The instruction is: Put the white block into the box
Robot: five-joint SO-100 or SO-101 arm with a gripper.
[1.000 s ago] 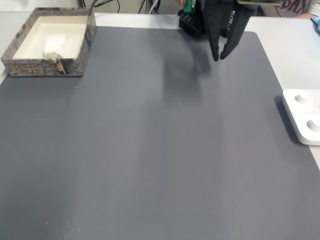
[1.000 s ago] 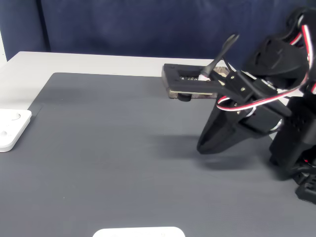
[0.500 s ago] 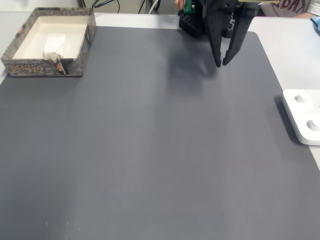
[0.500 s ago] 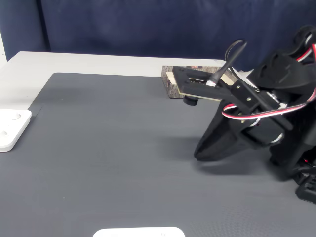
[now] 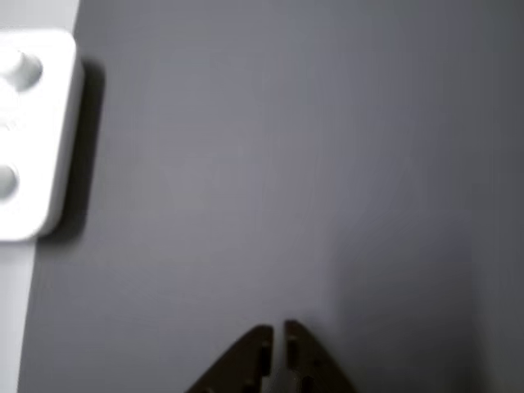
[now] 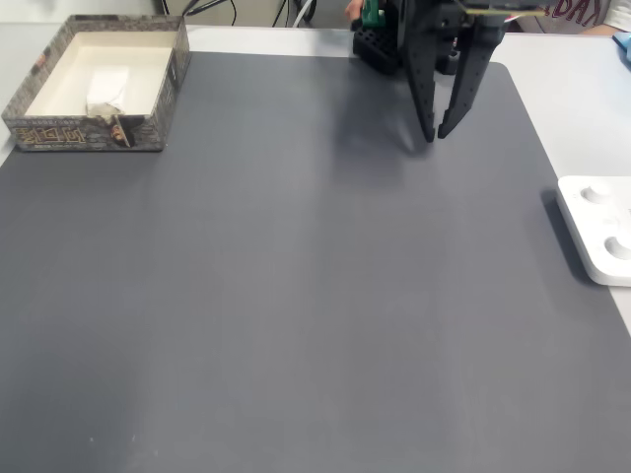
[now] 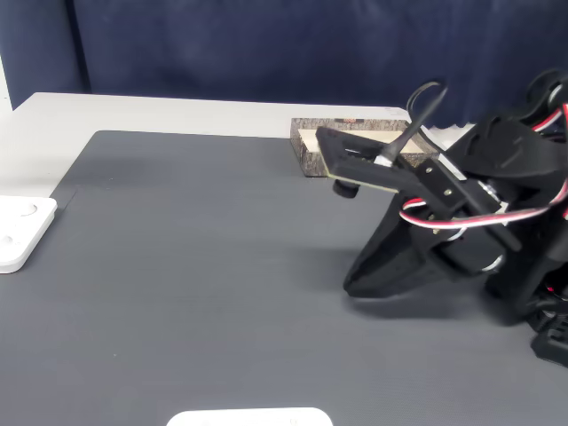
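The white block (image 6: 106,87) lies inside the box (image 6: 166,94), which sits at the mat's far left corner in a fixed view. My gripper (image 6: 435,135) hangs far to the right of it, near the arm's base, pointing down at the mat. Its fingertips nearly touch and hold nothing. In the other view, the gripper (image 5: 277,332) enters from the bottom edge over bare mat. From the side, the gripper (image 7: 349,286) reaches close to the mat, and part of the box (image 7: 306,156) shows behind the arm.
A dark grey mat (image 6: 296,296) covers the table. A flat white device (image 6: 599,229) lies at its right edge; the same flat white device (image 5: 33,131) shows in the other view. Another white object (image 7: 248,417) pokes in at the bottom of a fixed view.
The gripper has tipped outward and come slightly lower toward the mat. The block and box have not moved.
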